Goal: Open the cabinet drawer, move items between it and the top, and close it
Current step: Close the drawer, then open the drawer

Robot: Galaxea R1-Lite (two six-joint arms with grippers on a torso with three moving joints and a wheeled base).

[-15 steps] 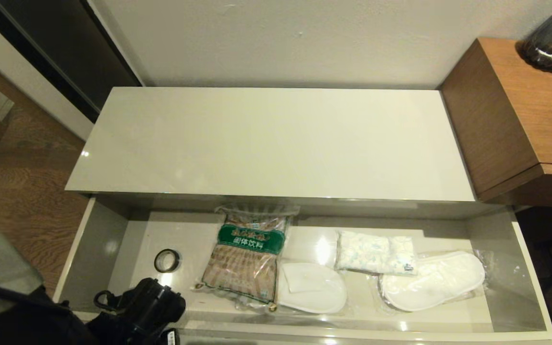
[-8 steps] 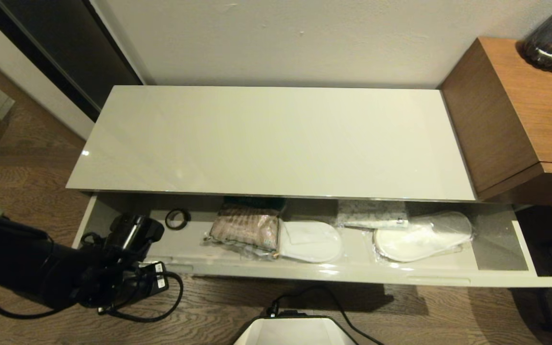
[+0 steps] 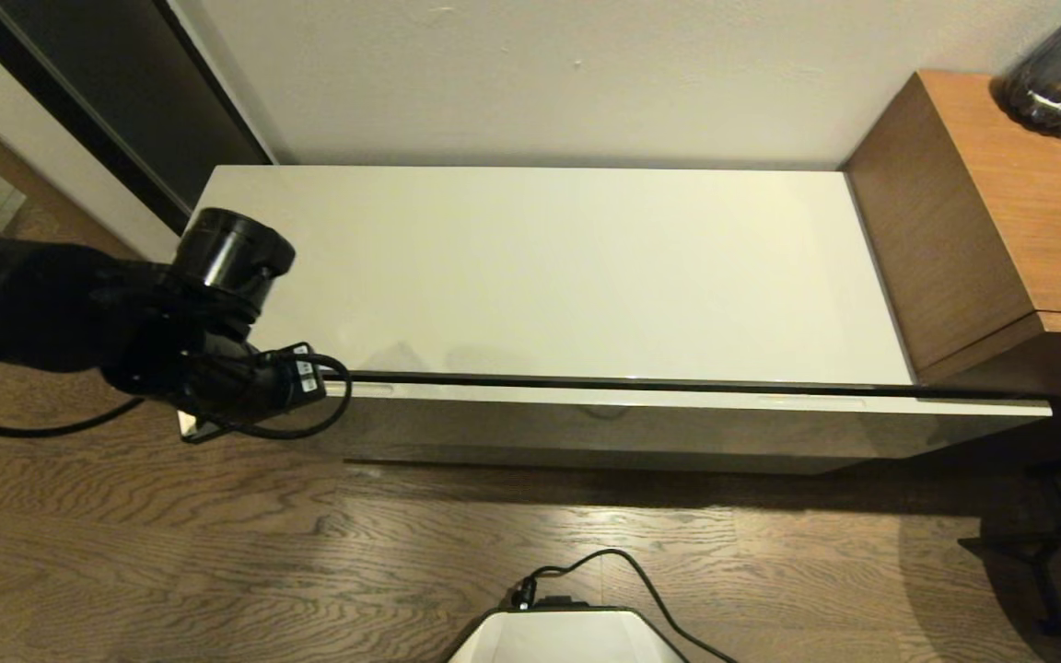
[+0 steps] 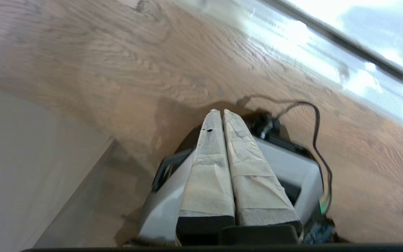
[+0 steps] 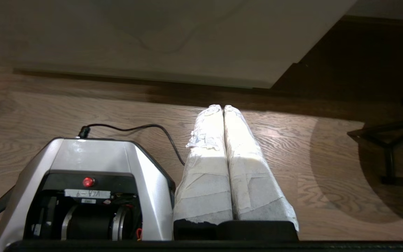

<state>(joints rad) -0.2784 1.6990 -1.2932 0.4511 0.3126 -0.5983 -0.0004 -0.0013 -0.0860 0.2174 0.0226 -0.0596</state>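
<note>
The head view looks steeply down on the top [image 3: 567,267]; both wrist views, low and close, share the wooden floor [image 5: 327,147].

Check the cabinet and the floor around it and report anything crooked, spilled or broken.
Nothing stands out. The drawer sits not quite shut and level under the top, which is bare. The left gripper, shut, hangs over the floor by the cabinet's left end; the right gripper is shut too.

My left arm [image 3: 79,318] reaches in from the left, wrist bent; its gripper [image 4: 221,113] and my right gripper [image 5: 223,107] show their 2 taped fingers pressed together, nothing between the jaws.
</note>
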